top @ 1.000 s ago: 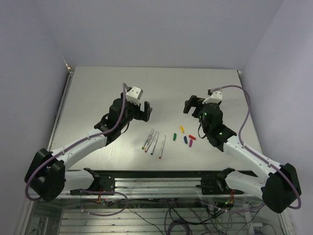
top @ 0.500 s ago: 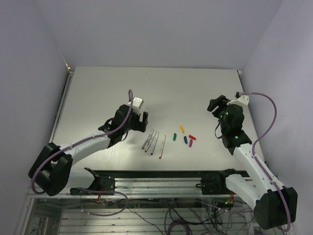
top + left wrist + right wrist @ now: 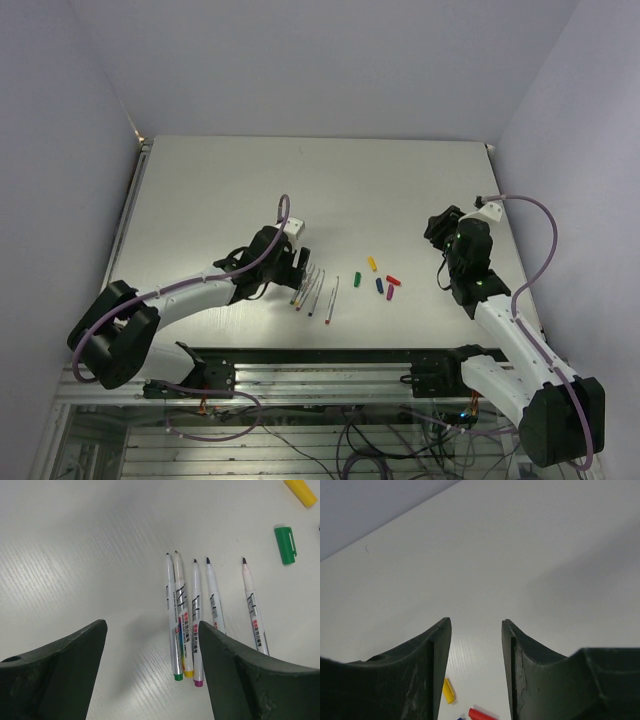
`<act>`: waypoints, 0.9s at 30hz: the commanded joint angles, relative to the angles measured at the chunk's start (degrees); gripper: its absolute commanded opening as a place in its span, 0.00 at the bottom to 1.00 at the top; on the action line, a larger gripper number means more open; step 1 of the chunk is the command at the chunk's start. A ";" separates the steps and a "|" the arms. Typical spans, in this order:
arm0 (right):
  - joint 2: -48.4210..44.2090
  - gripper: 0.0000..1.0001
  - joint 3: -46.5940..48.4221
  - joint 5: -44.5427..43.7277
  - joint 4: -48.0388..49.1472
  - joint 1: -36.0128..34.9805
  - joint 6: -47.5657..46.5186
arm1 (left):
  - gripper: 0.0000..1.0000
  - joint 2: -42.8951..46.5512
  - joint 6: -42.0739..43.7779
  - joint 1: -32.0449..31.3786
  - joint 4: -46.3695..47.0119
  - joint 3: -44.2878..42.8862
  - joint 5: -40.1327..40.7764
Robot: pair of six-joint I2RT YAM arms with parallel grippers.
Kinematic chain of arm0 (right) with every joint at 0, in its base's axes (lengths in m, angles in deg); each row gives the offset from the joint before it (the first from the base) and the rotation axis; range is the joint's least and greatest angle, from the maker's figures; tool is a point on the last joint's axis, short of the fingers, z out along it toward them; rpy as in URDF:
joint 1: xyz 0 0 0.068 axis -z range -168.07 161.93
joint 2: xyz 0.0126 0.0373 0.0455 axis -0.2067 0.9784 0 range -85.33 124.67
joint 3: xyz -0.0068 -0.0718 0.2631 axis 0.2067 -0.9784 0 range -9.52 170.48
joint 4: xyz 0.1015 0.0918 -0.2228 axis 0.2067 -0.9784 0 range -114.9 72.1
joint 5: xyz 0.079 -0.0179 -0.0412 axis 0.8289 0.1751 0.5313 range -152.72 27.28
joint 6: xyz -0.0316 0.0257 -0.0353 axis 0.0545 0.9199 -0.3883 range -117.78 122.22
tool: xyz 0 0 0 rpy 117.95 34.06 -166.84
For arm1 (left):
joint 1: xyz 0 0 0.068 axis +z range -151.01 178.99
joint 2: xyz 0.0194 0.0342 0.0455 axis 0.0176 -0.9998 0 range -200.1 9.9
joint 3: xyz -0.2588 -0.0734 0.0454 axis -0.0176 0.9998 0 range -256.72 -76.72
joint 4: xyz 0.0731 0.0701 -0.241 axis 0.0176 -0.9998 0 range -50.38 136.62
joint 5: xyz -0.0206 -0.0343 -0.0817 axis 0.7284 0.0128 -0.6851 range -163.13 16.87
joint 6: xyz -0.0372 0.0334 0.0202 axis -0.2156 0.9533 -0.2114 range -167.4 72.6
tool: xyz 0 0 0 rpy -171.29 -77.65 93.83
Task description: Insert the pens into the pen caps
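Five thin white pens (image 3: 313,290) lie near the table's front edge; three of them (image 3: 185,630) touch side by side, with green, yellow and purple ends. Another pen (image 3: 252,607) lies apart to their right. The pen caps sit right of them: green (image 3: 357,277), yellow (image 3: 372,264), blue (image 3: 379,285), red (image 3: 393,281), purple (image 3: 390,294). My left gripper (image 3: 152,624) hovers open just left of the pens, holding nothing. Farther right, beyond the caps, my right gripper (image 3: 476,622) is open with a narrower gap and empty. In its wrist view the yellow cap (image 3: 448,690) and red cap (image 3: 481,714) lie below it.
Grey walls close in the white table (image 3: 220,190) at the back and on both sides. A metal rail (image 3: 320,375) with cables runs along the near edge between the arm bases.
My left gripper has come down to the pens, its jaws slightly narrower. The right arm swung right, away from the caps, and its jaws narrowed a lot.
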 commanded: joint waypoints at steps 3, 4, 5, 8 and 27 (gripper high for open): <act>0.42 0.46 -1.19 -0.30 0.38 0.05 1.51 | 0.82 -1.43 -1.90 -1.10 1.07 0.66 -0.57; 0.44 0.47 -1.41 -0.10 0.45 0.07 1.77 | 0.81 -1.88 -1.95 -1.21 1.06 0.69 -0.53; 0.44 0.47 -1.59 -0.04 0.48 0.02 2.04 | 0.80 -2.42 -1.86 -1.38 0.90 0.63 -0.44; 0.54 0.47 -2.00 0.14 0.61 0.05 2.34 | 0.78 -4.18 -1.45 -1.92 0.53 0.44 0.46; 3.11 0.49 -2.64 0.59 1.04 0.05 3.18 | 0.70 -8.94 -1.74 -2.93 2.73 0.21 4.08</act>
